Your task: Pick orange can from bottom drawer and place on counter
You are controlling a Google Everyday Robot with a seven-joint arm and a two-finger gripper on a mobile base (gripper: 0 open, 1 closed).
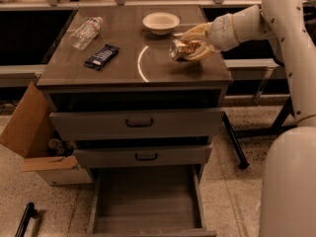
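Note:
The orange can (182, 49) lies on its side, silver end facing left, in my gripper (193, 45) just over the right part of the counter (123, 65). The gripper reaches in from the right on the white arm (256, 19) and is opening around the can, one finger above it and one below. I cannot tell whether the can touches the counter top. The bottom drawer (147, 206) is pulled far out at the bottom of the view and its grey floor is bare.
On the counter stand a white bowl (161, 22), a clear plastic bottle lying down (86, 32) and a dark blue snack packet (101, 56). The two handled drawers (139, 124) above are partly open. A cardboard box (34, 137) sits on the floor at left.

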